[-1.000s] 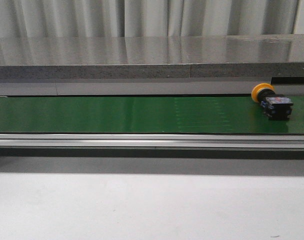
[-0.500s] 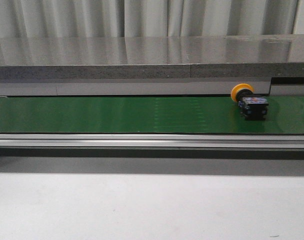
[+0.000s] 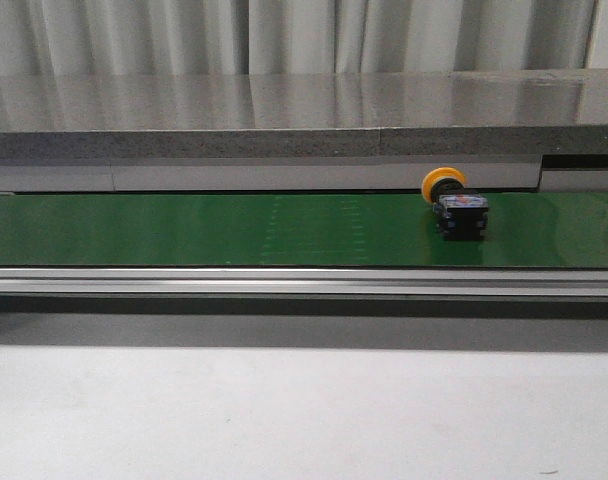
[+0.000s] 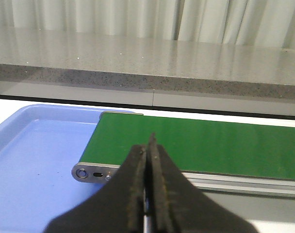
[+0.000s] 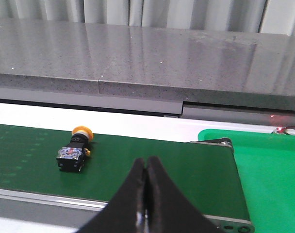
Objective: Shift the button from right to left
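The front view shows only the long green conveyor belt (image 3: 184, 228), its brushed metal side rail (image 3: 284, 282), the pale tabletop (image 3: 284, 410) in front and a speckled grey stone-look ledge (image 3: 284, 143) behind; neither arm appears there. The left wrist view adds the belt's left end, where a shallow light-blue plastic tray (image 4: 31, 160) with rounded corners sits against the roller housing. The right wrist view adds the opposite end, where a bright green tray (image 5: 269, 165) lies just beside the belt's end.

The button (image 3: 454, 204) lies on its side on the belt, right of the middle in the front view and toward the far edge. Its round yellow-orange cap points away toward the ledge, and its black boxy body faces the camera, showing small blue and red marks. In the right wrist view the button (image 5: 74, 151) rests free on the belt, well apart from the green tray, with nothing touching it.

The left end effector (image 4: 148, 189) has its two dark, rough-edged fingers pressed together, holding nothing, above the belt's left end. The right end effector (image 5: 145, 194) is likewise closed with its fingers together and empty, near the belt's right end, apart from the button.

The belt surface is smooth and slightly glossy, with faint pale dotted lines across it.
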Robot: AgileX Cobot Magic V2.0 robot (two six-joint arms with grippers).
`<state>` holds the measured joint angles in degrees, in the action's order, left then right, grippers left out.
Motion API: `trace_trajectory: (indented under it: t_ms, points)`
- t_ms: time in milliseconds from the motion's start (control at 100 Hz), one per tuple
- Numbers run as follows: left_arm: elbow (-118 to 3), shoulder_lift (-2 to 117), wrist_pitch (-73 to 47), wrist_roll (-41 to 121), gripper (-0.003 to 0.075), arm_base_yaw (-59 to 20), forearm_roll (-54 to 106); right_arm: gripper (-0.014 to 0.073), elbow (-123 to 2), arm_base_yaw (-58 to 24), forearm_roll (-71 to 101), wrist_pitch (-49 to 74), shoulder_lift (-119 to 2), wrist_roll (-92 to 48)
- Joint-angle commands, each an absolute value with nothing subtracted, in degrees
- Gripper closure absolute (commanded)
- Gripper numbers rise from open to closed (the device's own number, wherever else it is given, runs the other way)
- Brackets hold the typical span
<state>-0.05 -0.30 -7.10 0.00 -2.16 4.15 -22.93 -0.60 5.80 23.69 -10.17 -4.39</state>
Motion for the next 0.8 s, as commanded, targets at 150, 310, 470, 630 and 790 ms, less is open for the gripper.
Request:
trace_trajectory:
  t_ms: [150,310,470,630,790]
  points:
    - [2.46,-2.12,-2.21,-0.71,0.0741,-2.54,4.06,0.0661,-23.84,-0.65,5.59,20.00,-9.76,-4.40]
    - [2.19,-2.12,-0.76,-0.71,0.0741,-2.54,4.21,0.0661,-23.84,-0.65,5.59,20.00,-9.76,-4.40]
    - [-2.34,-0.79,-4.86,-0.71,0.0741,-2.54,7.01,0.0661,-23.84,-0.65,5.59,20.00,-9.76,-4.40]
    - [-8.71,4.09,-12.04,-0.71,0.0741,-2.54,6.46,0.0661,-23.84,-0.65,5.59,20.00,-9.76,-4.40]
    - [-15.80,10.94,-14.90,-0.71,0.0741,-2.54,6.46,0.0661,-23.84,-0.65,5.59,20.00,-9.76,-4.40]
